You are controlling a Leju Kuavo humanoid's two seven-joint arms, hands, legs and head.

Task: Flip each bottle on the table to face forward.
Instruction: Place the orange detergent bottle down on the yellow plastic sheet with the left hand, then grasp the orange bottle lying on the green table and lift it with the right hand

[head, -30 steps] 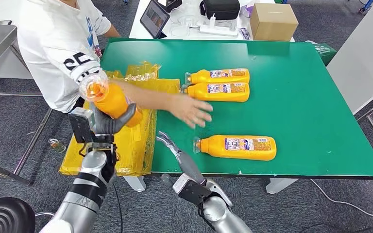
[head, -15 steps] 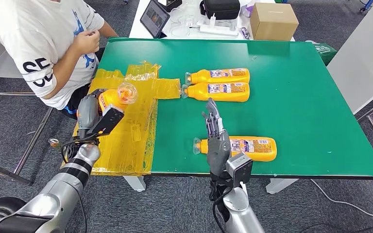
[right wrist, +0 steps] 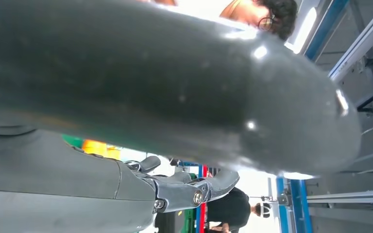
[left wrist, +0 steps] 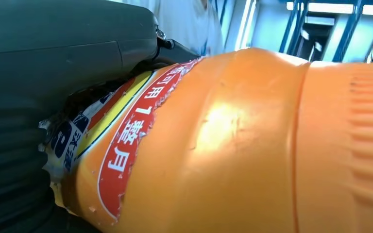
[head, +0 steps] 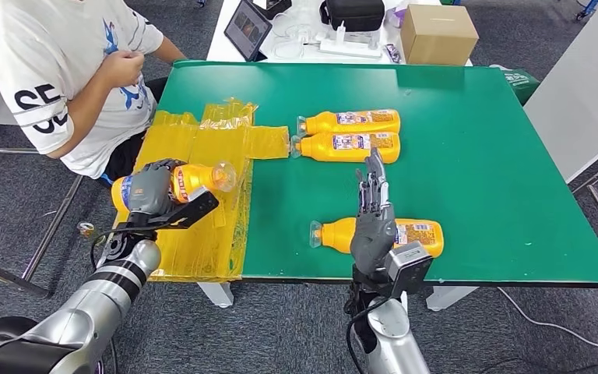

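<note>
**Silver arms, dark grey hands**

Both arms are silver, the left with black bands. The left hand (head: 151, 189) and right hand (head: 373, 220) are dark grey, each backed by a boxy wrist camera and black cables.

We see glossy orange plastic on the held bottle (left wrist: 252, 145), its paper label (left wrist: 121, 145) torn, and crinkly yellow film (head: 202, 226).

one orange bottle (head: 195, 178) lies sideways above the yellow sheet, gripped round its labelled base. two bottles (head: 350, 122) (head: 349, 146) lie side by side mid-table; a fourth bottle (head: 413, 234) lies near the front edge.
</note>
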